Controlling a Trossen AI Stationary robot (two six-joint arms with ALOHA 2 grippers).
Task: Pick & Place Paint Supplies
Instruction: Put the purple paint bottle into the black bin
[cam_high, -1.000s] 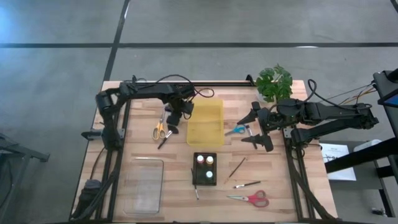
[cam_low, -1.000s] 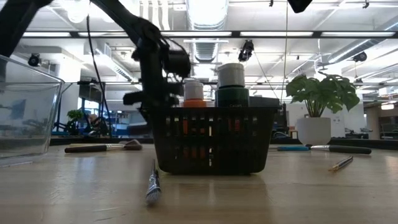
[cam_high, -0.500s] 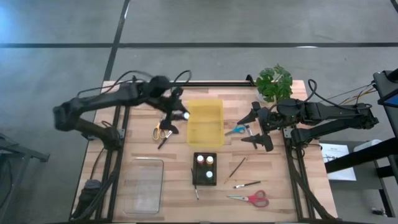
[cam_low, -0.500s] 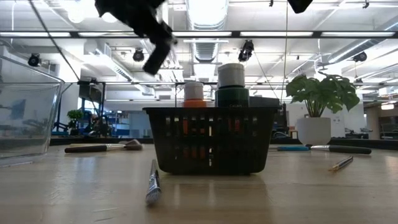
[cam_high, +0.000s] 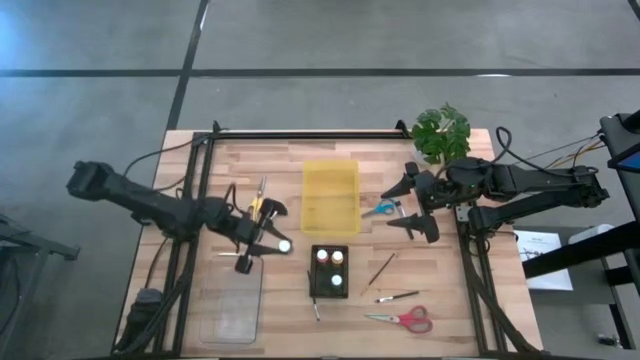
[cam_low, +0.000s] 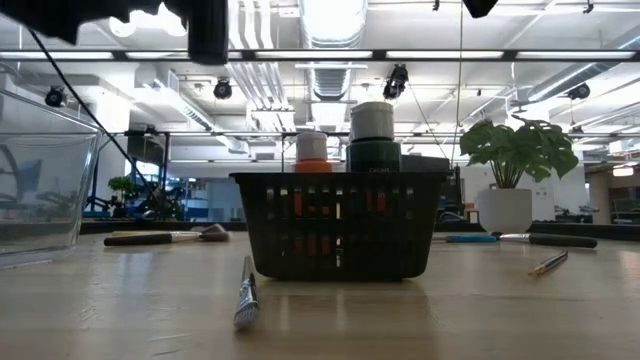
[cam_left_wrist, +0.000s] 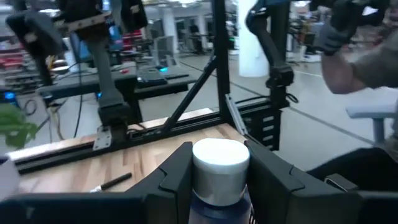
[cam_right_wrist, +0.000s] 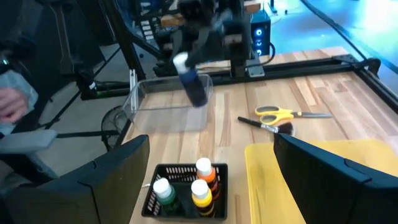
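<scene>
A pale wooden table (cam_high: 440, 300) with butcher-block grain is seen from above, standing on a grey concrete floor; a workshop with strip lights lies beyond.

A white-capped paint bottle (cam_left_wrist: 219, 180) with a dark blue body is clamped between the fingers of the left gripper (cam_high: 262, 243), which is held high above the table, off the far right corner of the clear plastic bin (cam_high: 230, 298) at the near left. The bin appears to hold nothing yet.

The right gripper (cam_high: 412, 207) is spread wide with nothing in it, hovering at the right of the table near a potted plant (cam_high: 441, 132).

Little of the task is judged done. Three bottles, with orange, yellow and green bodies, stand upright in a black mesh basket (cam_high: 329, 271) near the middle. Thin brushes (cam_high: 381, 269) lie loose to its right, another (cam_low: 245, 291) at its near left. A broad dark-bristled brush is not clearly made out.

A shallow yellow tray (cam_high: 330, 196) of smooth plastic sits beyond the basket, seemingly bare. Yellow scissors (cam_high: 257, 202), red scissors (cam_high: 405, 319) and blue scissors (cam_high: 379, 209) lie flat on the wood.
</scene>
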